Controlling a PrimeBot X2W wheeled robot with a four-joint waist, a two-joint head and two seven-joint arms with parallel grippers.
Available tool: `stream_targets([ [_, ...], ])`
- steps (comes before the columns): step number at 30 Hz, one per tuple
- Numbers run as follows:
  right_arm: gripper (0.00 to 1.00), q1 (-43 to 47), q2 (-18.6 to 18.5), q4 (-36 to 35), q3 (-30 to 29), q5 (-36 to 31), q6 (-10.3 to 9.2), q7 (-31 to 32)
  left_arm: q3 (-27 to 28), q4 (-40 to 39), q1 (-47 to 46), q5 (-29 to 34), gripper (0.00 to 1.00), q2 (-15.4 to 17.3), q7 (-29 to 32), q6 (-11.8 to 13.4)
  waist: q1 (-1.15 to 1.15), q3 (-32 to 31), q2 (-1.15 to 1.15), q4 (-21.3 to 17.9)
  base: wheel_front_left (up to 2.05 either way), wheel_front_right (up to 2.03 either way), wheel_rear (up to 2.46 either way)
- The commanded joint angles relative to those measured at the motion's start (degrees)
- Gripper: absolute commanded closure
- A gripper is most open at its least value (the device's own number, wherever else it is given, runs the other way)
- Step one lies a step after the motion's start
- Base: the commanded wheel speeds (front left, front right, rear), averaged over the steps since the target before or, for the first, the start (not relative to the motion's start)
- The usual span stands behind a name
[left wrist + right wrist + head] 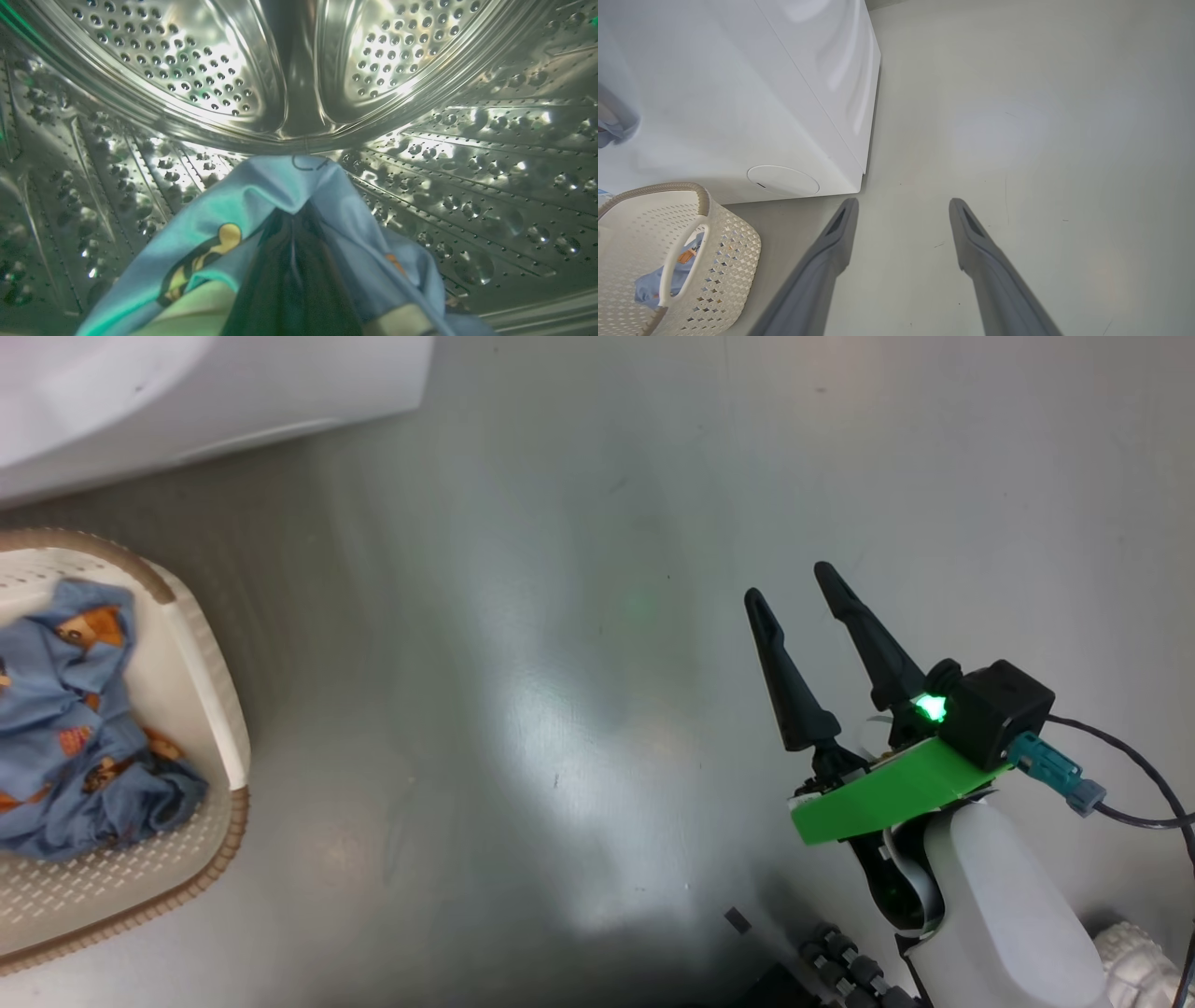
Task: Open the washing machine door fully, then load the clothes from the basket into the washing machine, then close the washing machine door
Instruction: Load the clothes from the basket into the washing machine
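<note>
Left wrist view, left gripper (296,221) clutching clothes (252,200) pointing into drum (467,186), right gripper (791,584) wide.

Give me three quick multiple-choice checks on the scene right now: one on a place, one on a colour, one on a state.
1. Where is the garment seen in the left wrist view?
A) on the floor
B) inside the steel drum
C) on top of the machine

2. What colour is the rim of the basket?
A) brown
B) black
C) green

3. How is the right gripper?
A) shut on cloth
B) open and empty
C) shut and empty

Answers:
1 B, perforated steel surrounds the light blue cloth on every side.
2 A, a brown woven-look band runs along its top edge.
3 B, its two dark fingers stand apart with nothing between them.
</note>
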Motion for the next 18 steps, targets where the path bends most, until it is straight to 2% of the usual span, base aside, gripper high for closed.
stream_targets([
  [1,0.00,0.71,0.41,-0.90,1.26,0.68,0.17,-0.43,0.27,-2.09,-1.00,0.07,1.00,4.01,-0.74,-0.14,-0.01,0.80,0.00,-0.38,0.00,0.00,0.00],
  [6,0.00,-0.17,0.42,-0.77,2.33,1.75,0.17,-0.43,-3.22,-4.24,-4.54,5.62,1.00,7.30,-12.23,-0.14,-0.01,2.00,0.00,-0.76,0.00,0.00,0.00],
  [9,0.00,-0.45,0.42,-0.73,2.68,2.12,0.17,-0.43,-4.61,-4.40,-6.08,8.63,1.00,7.72,-18.30,0.34,-0.01,2.42,0.00,-0.91,0.00,0.00,0.00],
  [15,0.00,-0.73,0.42,-0.47,2.86,2.55,0.17,-0.43,-5.02,-5.90,-7.47,11.63,1.00,7.66,-21.43,1.19,-0.01,2.73,0.00,-1.02,0.00,0.00,0.00],
  [18,0.00,-0.62,0.42,-0.15,2.61,2.50,0.17,-0.43,-4.51,-2.63,-6.65,10.10,1.00,6.53,-21.49,1.06,-0.01,2.37,0.00,-0.69,0.00,0.00,0.00],
])
